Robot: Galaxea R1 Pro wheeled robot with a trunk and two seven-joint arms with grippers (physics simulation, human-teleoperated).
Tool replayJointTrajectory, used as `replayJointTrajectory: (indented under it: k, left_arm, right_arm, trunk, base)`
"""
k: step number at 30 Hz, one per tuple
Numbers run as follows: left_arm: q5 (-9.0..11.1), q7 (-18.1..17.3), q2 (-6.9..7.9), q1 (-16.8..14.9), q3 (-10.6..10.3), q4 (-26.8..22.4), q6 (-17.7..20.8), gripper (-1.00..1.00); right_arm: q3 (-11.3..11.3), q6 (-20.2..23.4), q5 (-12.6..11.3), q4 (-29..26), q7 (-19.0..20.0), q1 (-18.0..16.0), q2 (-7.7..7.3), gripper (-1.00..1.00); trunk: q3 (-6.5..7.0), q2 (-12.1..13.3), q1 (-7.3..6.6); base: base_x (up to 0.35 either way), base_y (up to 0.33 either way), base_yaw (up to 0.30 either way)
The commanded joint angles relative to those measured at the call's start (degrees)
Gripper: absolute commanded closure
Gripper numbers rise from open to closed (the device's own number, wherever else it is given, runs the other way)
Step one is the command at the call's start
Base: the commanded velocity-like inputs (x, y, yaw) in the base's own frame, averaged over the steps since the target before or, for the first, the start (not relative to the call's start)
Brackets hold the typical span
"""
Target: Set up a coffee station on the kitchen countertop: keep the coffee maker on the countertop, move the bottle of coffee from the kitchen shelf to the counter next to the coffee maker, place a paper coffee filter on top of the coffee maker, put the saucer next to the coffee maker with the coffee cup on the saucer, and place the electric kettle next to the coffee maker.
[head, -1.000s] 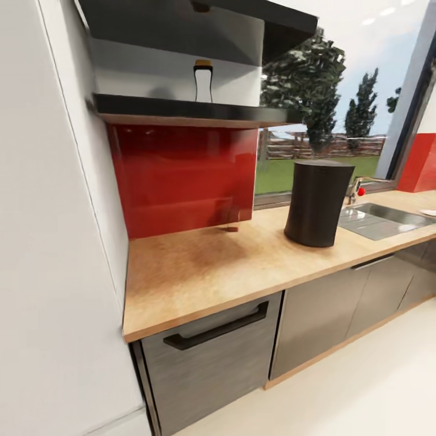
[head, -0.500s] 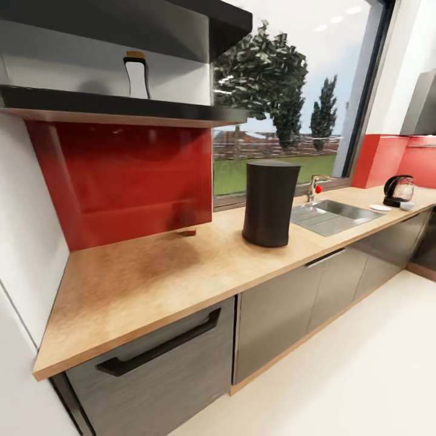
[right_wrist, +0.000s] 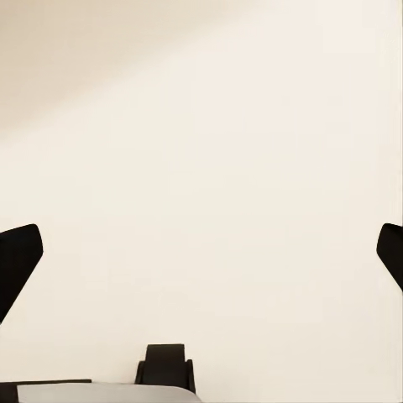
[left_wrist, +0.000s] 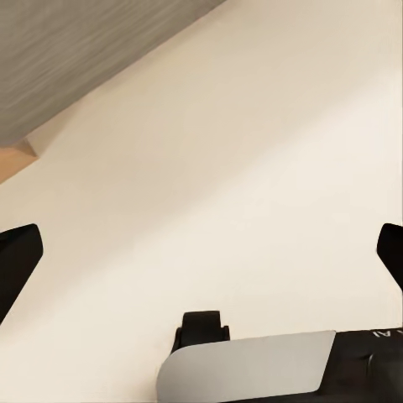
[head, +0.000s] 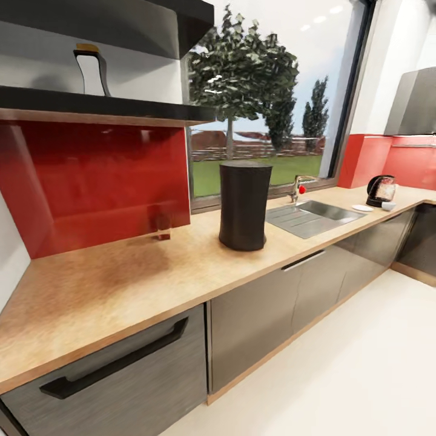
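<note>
We face the desk (head: 121, 284): the bottle of coffee (head: 94, 71) stands on the kitchen shelf (head: 91, 104) at eleven o'clock, the electric kettle (head: 381, 190) far off at three. Left fingers (left_wrist: 18, 264) and right fingers (right_wrist: 18, 262) hang spread apart above pale floor (head: 339, 375).

1. We see the kitchen countertop (head: 121, 284) in light, mottled wood grain, over dark grey brushed cabinet fronts (head: 254, 315) with black handles.
2. We see a glossy red panel (head: 97, 181) under the dark grey kitchen shelf (head: 103, 104).
3. We see the bottle of coffee (head: 92, 71) dark, with a white label and yellow cap.
4. We see a matt black cylinder (head: 244, 204).
5. We see the far electric kettle (head: 381, 190) clear with black parts.
6. We see the floor (head: 351, 375) cream.
</note>
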Motion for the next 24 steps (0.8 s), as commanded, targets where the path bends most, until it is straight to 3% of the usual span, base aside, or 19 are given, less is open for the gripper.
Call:
replayJointTrajectory:
  k: [1,24]
  left_arm:
    - [-0.38,0.01,0.01,0.03,0.00,-0.11,0.00,-1.00]
    - [-0.38,0.01,0.01,0.03,0.04,-0.15,0.00,-1.00]
  right_arm:
    - [0.01,-0.19,0.02,0.06,-0.01,-0.04,-0.01,-1.00]
    - [0.08,-0.19,0.01,0.06,0.01,-0.04,0.01,-1.00]
  trunk:
    - [-0.05,-0.02,0.01]
    - [-0.05,-0.02,0.01]
  base:
    - [0.117,-0.291,-0.204]
    - [0.122,-0.291,-0.252]
